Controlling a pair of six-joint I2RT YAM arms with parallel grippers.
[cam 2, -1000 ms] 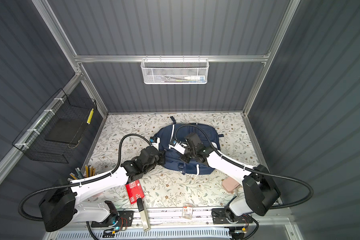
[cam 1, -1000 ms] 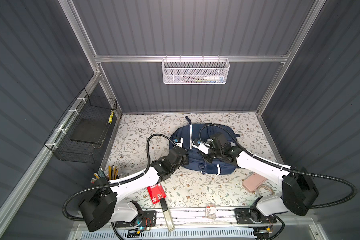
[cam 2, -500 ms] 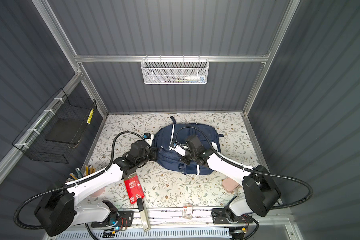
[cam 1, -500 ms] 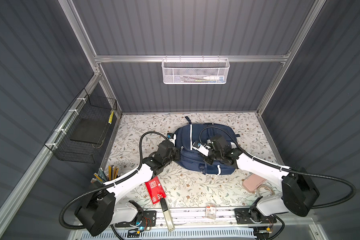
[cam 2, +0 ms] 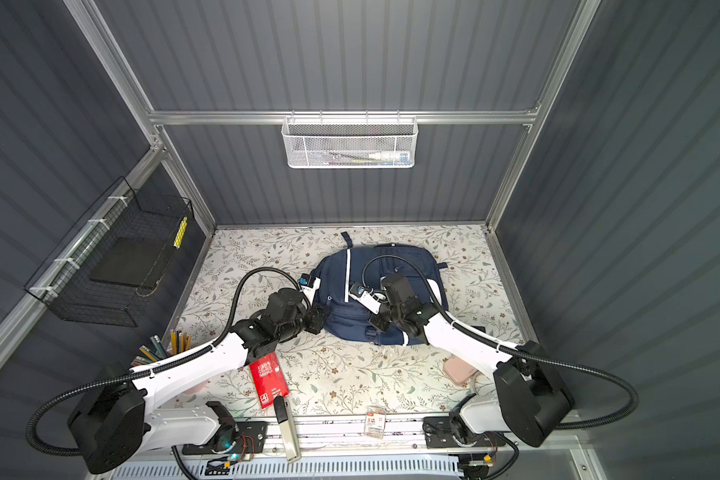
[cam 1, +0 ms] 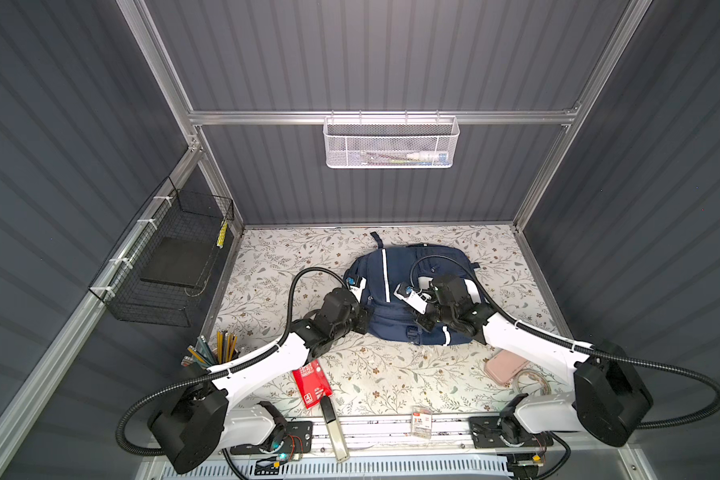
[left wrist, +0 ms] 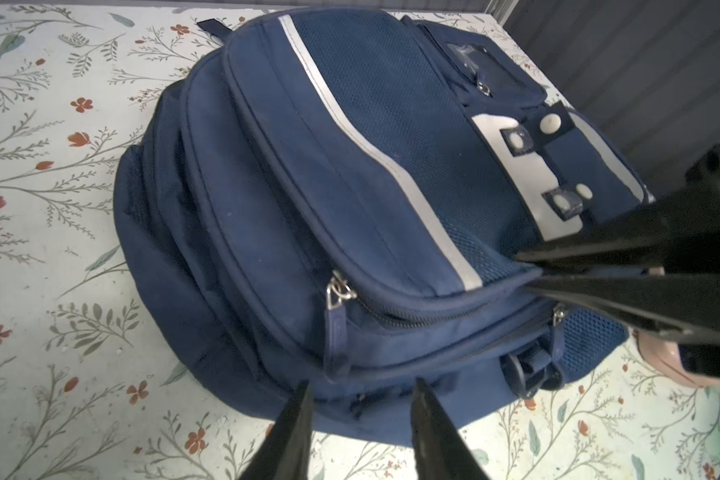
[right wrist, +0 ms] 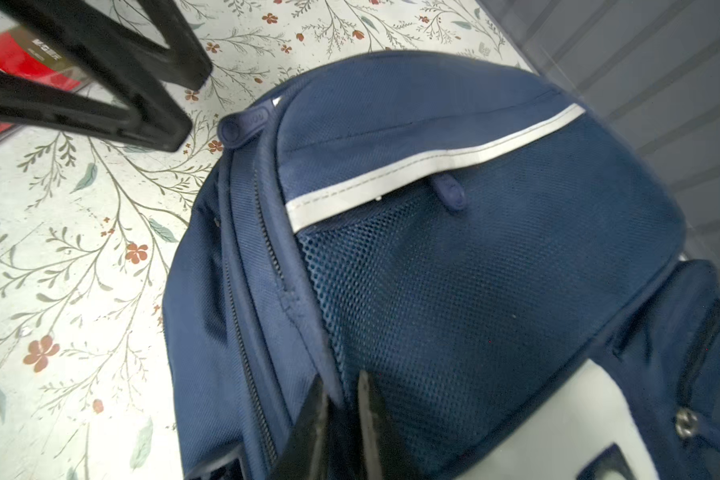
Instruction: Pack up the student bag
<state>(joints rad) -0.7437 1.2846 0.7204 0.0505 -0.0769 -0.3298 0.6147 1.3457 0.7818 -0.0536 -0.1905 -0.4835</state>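
1. Left wrist view, and the left gripper (left wrist: 359, 388) hangs released: jaws parted, nothing between them, poised just over the near edge of the student bag (left wrist: 350, 187).
2. Over to the right gripper (right wrist: 341, 384). Its fingers are almost together and, as far as the right wrist view shows, they nip the piped seam (right wrist: 304, 316) beside the mesh panel (right wrist: 433, 291).
3. Where's the bag? In both top views it lies flat, front up, on the floral table (cam 1: 300, 257), just right of centre of the frame. Its carry loop (cam 1: 376, 239) points toward the top of the frame.
4. Handling, by my read: this is soft, floppy fabric, and the bag lies low, so it looks light and near empty. It should sag and slide rather than hold shape.
5. Best grips look like the stiffer bits: the piped seams, the carry loop, or a zipper pull (left wrist: 338, 291). One arm likely has to pin the cloth while the other tugs, or the whole bag will follow the pull.
6. Looks: navy all over, with a white reflective stripe (left wrist: 385, 164) across the front, stacked zipped pockets and a white patch (left wrist: 528, 183) with dark tabs. Every zip in view appears closed.
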